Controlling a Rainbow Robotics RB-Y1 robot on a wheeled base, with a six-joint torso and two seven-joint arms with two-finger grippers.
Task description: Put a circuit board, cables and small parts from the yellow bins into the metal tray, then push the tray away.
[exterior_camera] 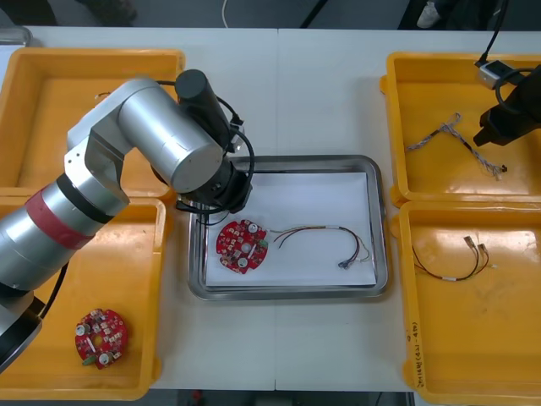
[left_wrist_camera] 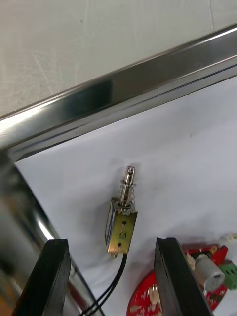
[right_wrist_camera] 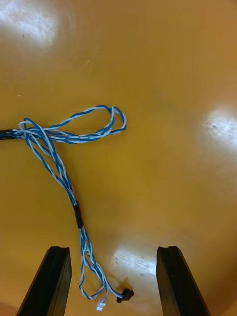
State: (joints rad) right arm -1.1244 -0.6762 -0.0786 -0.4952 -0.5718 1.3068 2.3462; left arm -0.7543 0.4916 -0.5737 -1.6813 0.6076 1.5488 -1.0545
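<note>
In the front view the left arm (exterior_camera: 161, 135) reaches over the far left corner of the metal tray (exterior_camera: 287, 293) and covers its own gripper and that corner of the white liner. It also hides part of the far left yellow bin (exterior_camera: 51, 101).

The left wrist view shows what lies under it. The left gripper (left_wrist_camera: 111, 241) has its fingers spread wide, holding nothing. Between them a small metal part (left_wrist_camera: 122, 229) lies flat on the liner, near the tray's rim. It has a brass-coloured body, a spring around a pin at one end, and two black leads that run out of view. Just beside it, the edge of the round red circuit board (exterior_camera: 242, 246) is cut off, and a red and yellow cable (exterior_camera: 317, 229) curls from the board toward the tray's right side.

The right gripper (right_wrist_camera: 113, 249) hangs over the far right yellow bin (exterior_camera: 456, 68), fingers wide apart and empty. The twisted blue and white cable (right_wrist_camera: 77, 216) lies on the bin floor (one end with its small connectors falls between the fingers). The cable's other end runs out of the wrist view.
</note>
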